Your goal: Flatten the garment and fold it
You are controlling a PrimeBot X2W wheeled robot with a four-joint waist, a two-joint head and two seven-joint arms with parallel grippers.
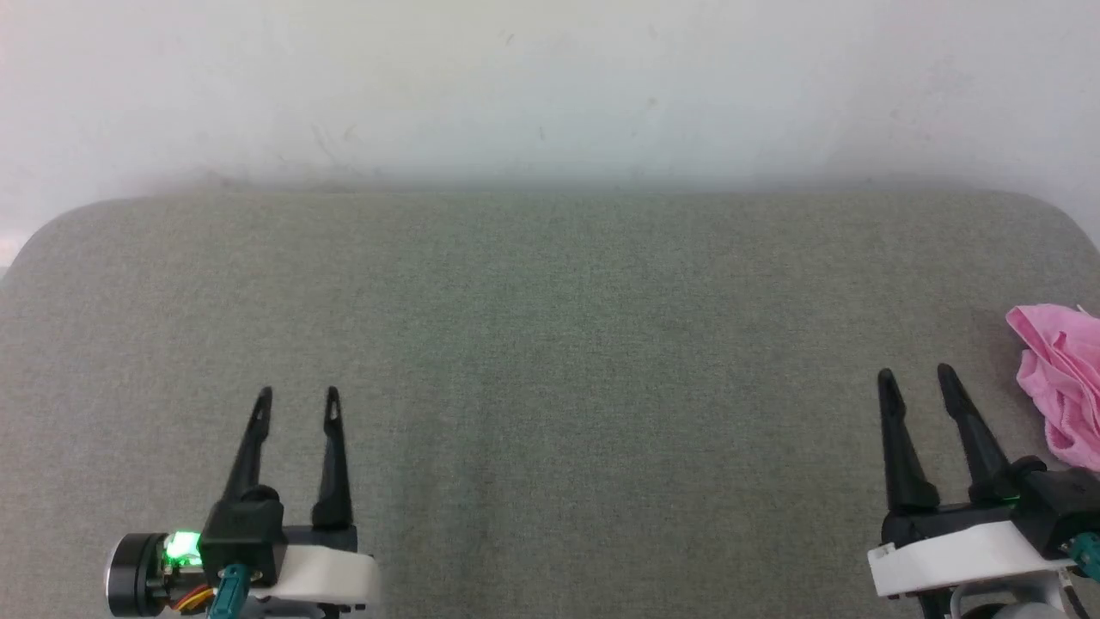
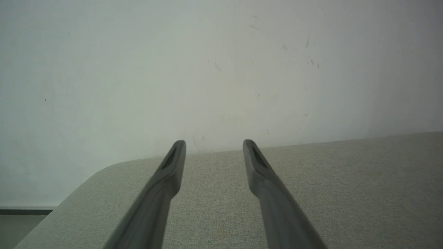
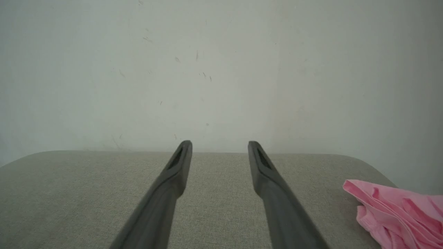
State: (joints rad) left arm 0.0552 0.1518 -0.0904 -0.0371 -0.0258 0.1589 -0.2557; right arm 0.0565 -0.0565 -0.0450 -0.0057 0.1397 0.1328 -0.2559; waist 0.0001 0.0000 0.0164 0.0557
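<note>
**Pink garment point(image 1: 1061, 383) bunched at the right edge, both grippers open and empty**

A pale, scuffed wall point(image 1: 550, 86) stands behind everything. In front of it spreads the counter point(image 1: 550, 327), covered in grey-green woven fabric, with rounded far corners.

The left gripper point(image 1: 297, 402) sits low at the near left of the head view. Its two dark fingers point toward the wall with a clear gap between them and hold nothing. The right gripper point(image 1: 916, 380) sits at the near right, its fingers likewise spread and empty, tilted slightly leftward.

The garment lies crumpled in a small heap on the counter at the far right edge of the head view, partly cut off by the frame. It is just beside the right gripper, on its outer side, level with the fingers and not touching them. In the right wrist view it shows folded, rumpled layers to the right of the right-hand finger point(image 3: 277, 193). It lies well apart from the left gripper, across the counter.
</note>
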